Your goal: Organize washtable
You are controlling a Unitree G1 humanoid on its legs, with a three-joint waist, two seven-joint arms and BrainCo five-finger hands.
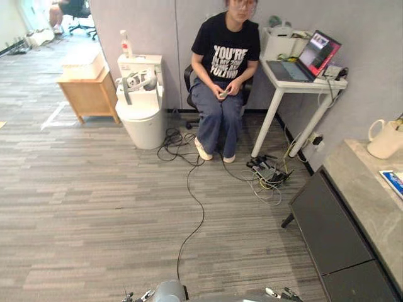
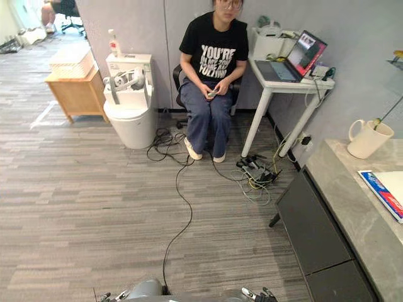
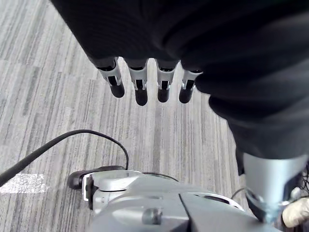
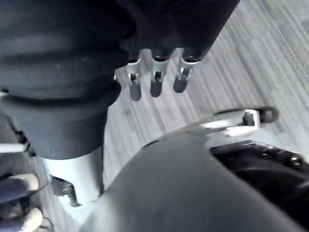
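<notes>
Your left hand (image 3: 140, 89) and right hand (image 4: 155, 82) hang released over the grey striped carpet (image 3: 48, 72), fingers straight, grasping nothing. On your right, the grey stone-topped counter (image 2: 343, 189) carries a cream ceramic jug (image 2: 367, 138) at its far edge and a flat blue packet (image 2: 381, 192) at its right edge.

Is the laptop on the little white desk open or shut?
Open. The grey laptop on the white desk has its lit screen raised above the keyboard.

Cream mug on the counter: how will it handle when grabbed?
The cream mug looks ceramic: probably rigid, breakable, heavy for its size. Its side handle should offer a grip. The smooth wall may slip under fingers.
</notes>
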